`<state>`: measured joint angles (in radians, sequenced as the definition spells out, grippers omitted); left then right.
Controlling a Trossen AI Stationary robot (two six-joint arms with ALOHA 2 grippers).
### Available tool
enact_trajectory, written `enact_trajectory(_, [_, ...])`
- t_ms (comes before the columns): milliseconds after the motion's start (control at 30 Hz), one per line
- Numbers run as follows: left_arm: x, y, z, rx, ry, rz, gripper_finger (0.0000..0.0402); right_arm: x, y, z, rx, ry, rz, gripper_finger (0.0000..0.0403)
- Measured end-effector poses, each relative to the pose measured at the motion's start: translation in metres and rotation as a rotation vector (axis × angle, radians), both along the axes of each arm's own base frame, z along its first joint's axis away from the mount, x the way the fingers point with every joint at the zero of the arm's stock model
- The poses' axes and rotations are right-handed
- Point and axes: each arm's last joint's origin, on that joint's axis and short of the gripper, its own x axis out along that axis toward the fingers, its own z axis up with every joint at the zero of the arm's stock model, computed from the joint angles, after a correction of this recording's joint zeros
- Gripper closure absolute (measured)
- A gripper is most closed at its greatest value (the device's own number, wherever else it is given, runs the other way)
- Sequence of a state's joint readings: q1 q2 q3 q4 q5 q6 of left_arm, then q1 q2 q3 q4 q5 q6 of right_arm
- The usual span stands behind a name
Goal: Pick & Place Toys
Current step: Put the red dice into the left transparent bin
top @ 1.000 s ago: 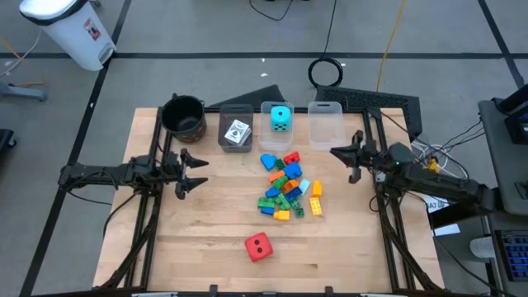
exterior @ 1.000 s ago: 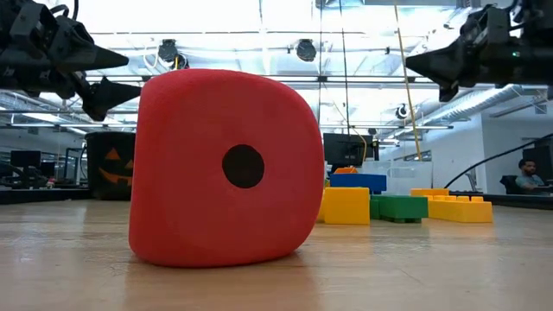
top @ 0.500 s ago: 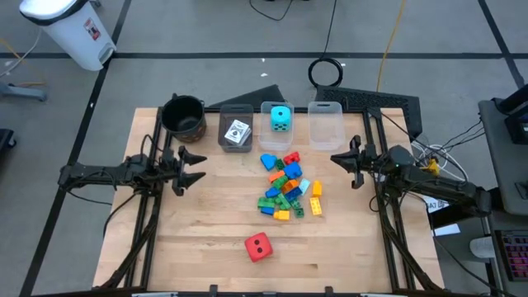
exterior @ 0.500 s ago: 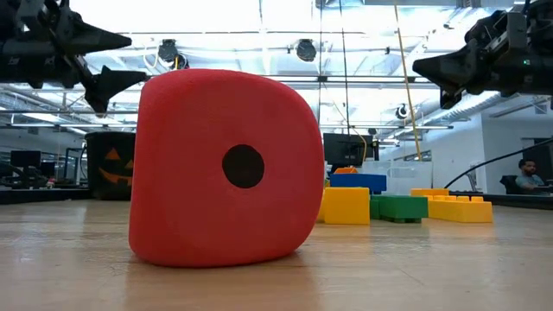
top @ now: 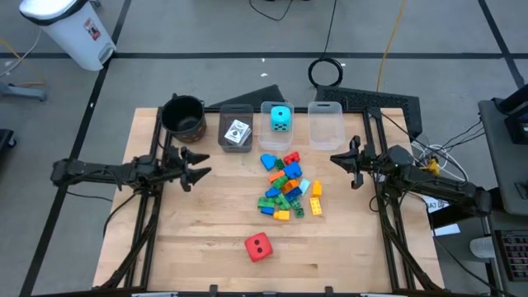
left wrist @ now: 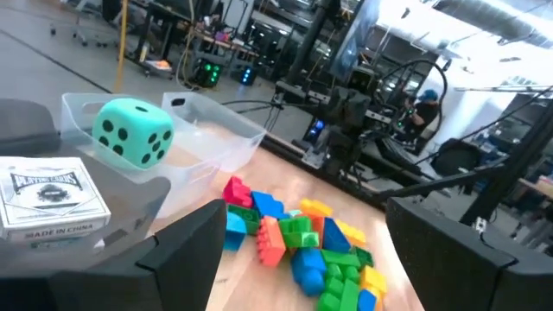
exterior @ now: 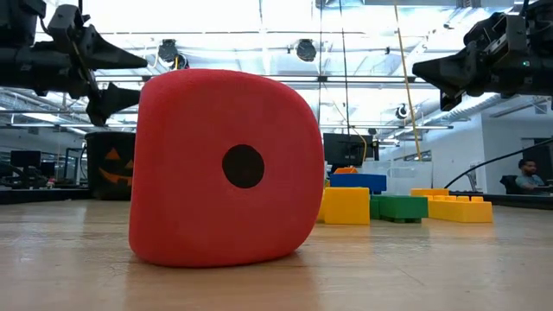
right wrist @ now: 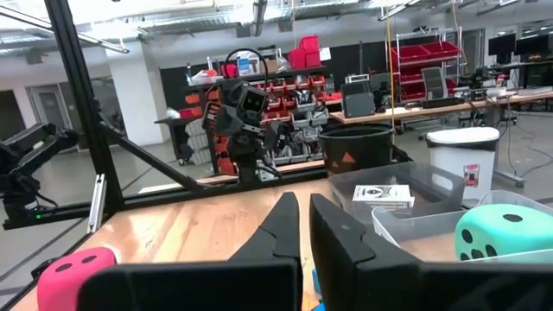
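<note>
Left hand (top: 196,172), fingers spread and empty, still hovers near the worktop's left edge, away from the brick pile (top: 287,186) at the centre, likely lining up a first pick. Right hand (top: 340,158), closed, has settled near the right edge.

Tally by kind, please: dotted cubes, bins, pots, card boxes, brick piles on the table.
Dotted cubes: 2, red cube and cyan cube
Bins: 3
Black pot: 1
Card box: 1
Brick pile: 1
Total: 8
</note>
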<state>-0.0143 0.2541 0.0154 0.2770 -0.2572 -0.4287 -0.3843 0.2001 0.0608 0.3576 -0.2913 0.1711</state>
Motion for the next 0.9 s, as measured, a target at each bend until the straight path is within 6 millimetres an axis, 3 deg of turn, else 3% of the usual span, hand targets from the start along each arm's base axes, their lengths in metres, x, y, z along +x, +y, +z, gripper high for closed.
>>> enact_trajectory(267, [0.004, 0.001, -0.004, -0.163, -0.006, 0.038, 0.0077, 0.000, 0.000, 0.000, 0.000, 0.000, 0.000, 0.0399])
enact_trajectory(600, [0.008, 0.009, -0.020, -0.380, 0.064, 0.214, 0.0078, 0.000, 0.000, 0.000, 0.000, 0.000, 0.000, 0.0399])
enact_trajectory(900, [0.012, 0.014, -0.031, -0.407, 0.144, 0.317, 0.0078, 0.000, 0.000, 0.000, 0.000, 0.000, 0.000, 0.0399])
